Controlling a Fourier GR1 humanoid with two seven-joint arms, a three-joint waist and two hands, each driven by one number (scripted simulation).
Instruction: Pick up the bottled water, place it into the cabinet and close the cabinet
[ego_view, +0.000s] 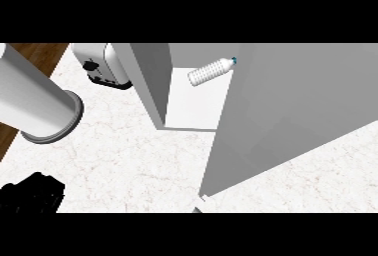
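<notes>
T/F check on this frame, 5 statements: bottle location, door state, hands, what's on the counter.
1. The bottled water lies on its side inside the cabinet. True.
2. The cabinet door is fully closed. False: it stands ajar, and the interior shows past its edge.
3. The left hand holds the bottle. False: it sits at the lower left, far from the bottle.
4. A toaster stands on the counter left of the cabinet. True.
5. The right hand is visible beside the door. False: it shows nowhere in the head view.
</notes>
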